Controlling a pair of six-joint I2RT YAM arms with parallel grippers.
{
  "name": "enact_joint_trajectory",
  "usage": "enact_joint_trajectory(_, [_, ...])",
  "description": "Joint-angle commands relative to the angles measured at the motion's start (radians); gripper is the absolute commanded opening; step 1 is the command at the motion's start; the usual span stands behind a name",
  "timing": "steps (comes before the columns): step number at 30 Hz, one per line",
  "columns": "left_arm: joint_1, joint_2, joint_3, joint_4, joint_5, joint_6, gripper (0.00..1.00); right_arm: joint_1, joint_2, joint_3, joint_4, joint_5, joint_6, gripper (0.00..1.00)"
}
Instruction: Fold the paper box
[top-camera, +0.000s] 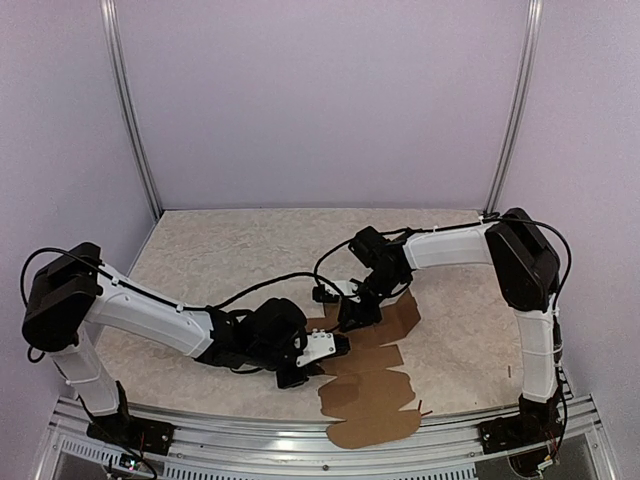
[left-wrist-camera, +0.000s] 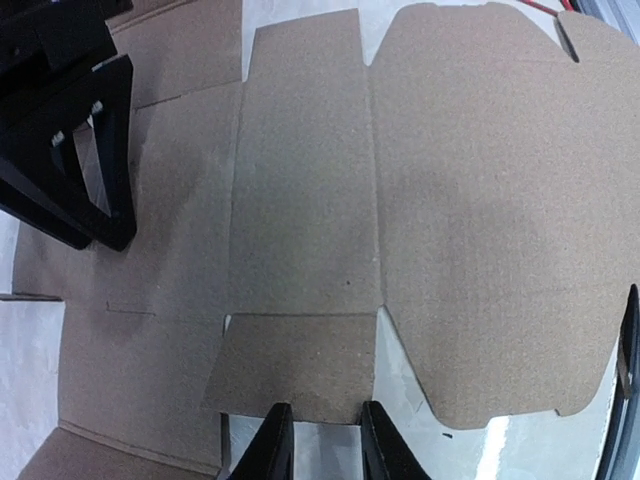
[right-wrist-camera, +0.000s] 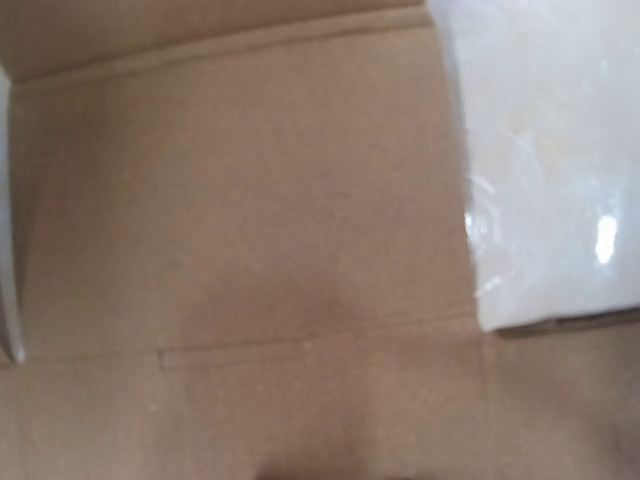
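Note:
The paper box is a flat brown die-cut sheet lying unfolded at the table's near edge. It fills the left wrist view and the right wrist view. My left gripper is open, with its tips at the outer edge of a small square flap, and holds nothing. My right gripper points down onto the sheet's far left part. Its black fingers rest on the cardboard. They do not show in the right wrist view, so I cannot tell how far apart they are.
The sheet's near end lies over the aluminium rail at the table's front. Tiny dark scraps lie beside the sheet. Frame posts stand at the back corners.

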Motion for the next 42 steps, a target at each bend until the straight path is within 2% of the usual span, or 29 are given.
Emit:
enact_joint_trajectory(1, [-0.013,-0.006,0.061,0.025,-0.038,-0.006,0.27,-0.004,0.155,-0.086,-0.162,0.133,0.015,0.30])
enact_joint_trajectory(4, [-0.021,-0.053,0.047,-0.041,-0.095,-0.054,0.32,-0.009,0.151,-0.084,-0.167,0.123,0.015,0.30])
enact_joint_trajectory(7, [-0.021,-0.105,-0.011,-0.082,-0.112,-0.116,0.32,-0.017,0.130,-0.069,-0.191,0.112,0.015,0.30])
enact_joint_trajectory(10, [-0.020,-0.147,-0.079,-0.083,-0.117,-0.175,0.32,-0.023,0.068,-0.063,-0.202,0.103,0.018,0.31])
enact_joint_trajectory(15, [-0.018,-0.130,-0.129,-0.064,-0.120,-0.230,0.28,-0.025,-0.067,-0.102,-0.216,0.098,-0.014,0.38])
enact_joint_trajectory(21, [-0.001,-0.074,-0.137,0.016,-0.123,-0.215,0.23,-0.025,-0.186,-0.239,-0.162,0.180,-0.093,0.50])
enact_joint_trajectory(25, [-0.002,-0.035,-0.127,0.067,-0.103,-0.200,0.22,-0.025,-0.217,-0.275,-0.144,0.196,-0.094,0.57])
enact_joint_trajectory(34, [-0.029,-0.026,-0.126,0.105,-0.112,-0.195,0.22,-0.025,-0.315,-0.146,-0.245,0.054,-0.054,0.59])
enact_joint_trajectory(37, [-0.031,-0.045,-0.138,0.117,-0.109,-0.197,0.22,-0.024,-0.355,-0.158,-0.246,0.093,-0.055,0.59])
enact_joint_trajectory(42, [-0.046,-0.045,-0.144,0.141,-0.105,-0.195,0.22,-0.018,-0.405,-0.316,-0.177,0.235,-0.083,0.59])
